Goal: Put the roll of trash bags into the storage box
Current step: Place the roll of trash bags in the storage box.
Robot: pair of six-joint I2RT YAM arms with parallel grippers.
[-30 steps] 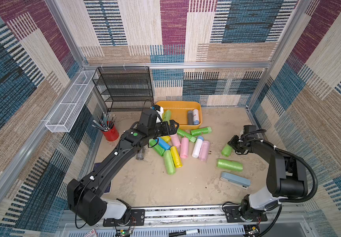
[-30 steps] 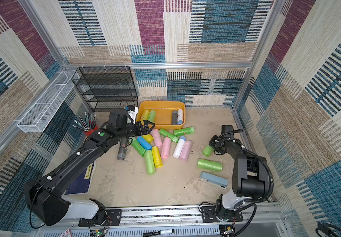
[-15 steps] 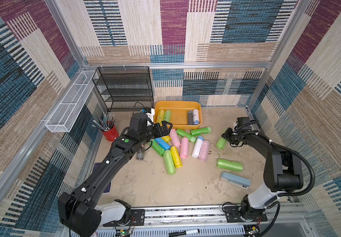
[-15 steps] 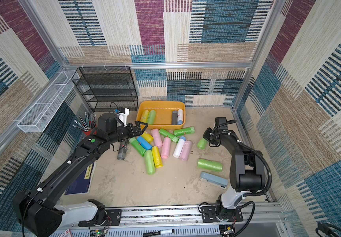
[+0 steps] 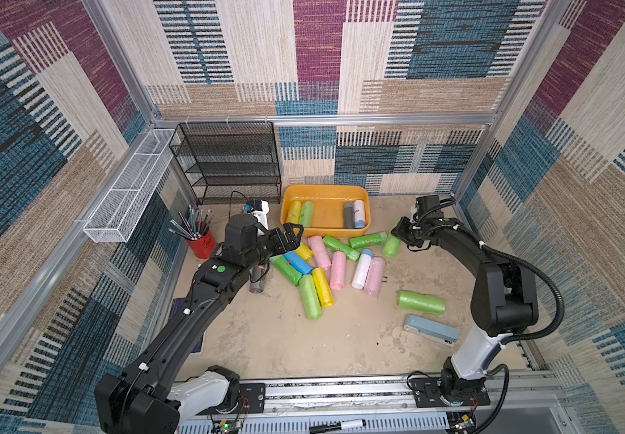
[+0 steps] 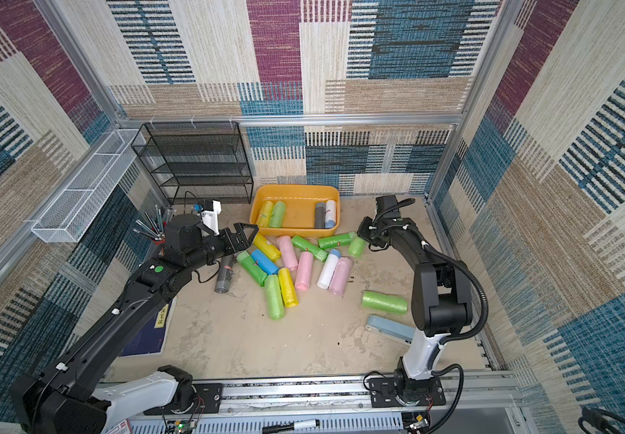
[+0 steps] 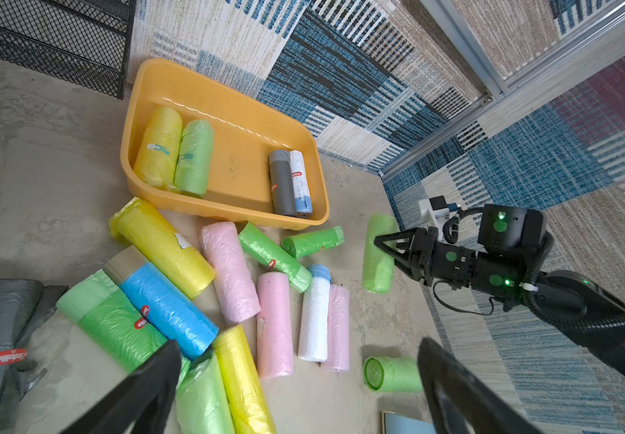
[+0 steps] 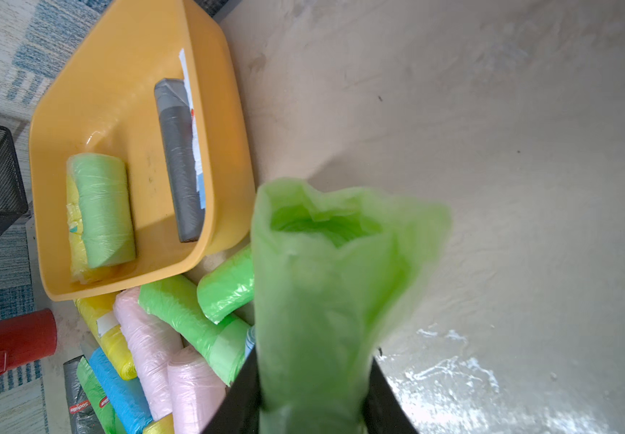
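The roll of trash bags [image 8: 326,300], a light green one, hangs clamped in the right gripper [image 7: 387,251] above the table [image 5: 266,338], just beside the near right corner of the storage box [image 5: 326,214] and not yet over it. The box is shallow but rimmed, so a low carry could knock the roll's free end against the wall and twist it loose. Its soft, slick wrap may also slip, dropping it onto the loose rolls [image 5: 337,263] in front. The right arm reaches forward, elbow bent, wrist turned toward the box. The left gripper [image 5: 291,236] hovers empty, jaws wide apart, above the pile near the box's other front corner.
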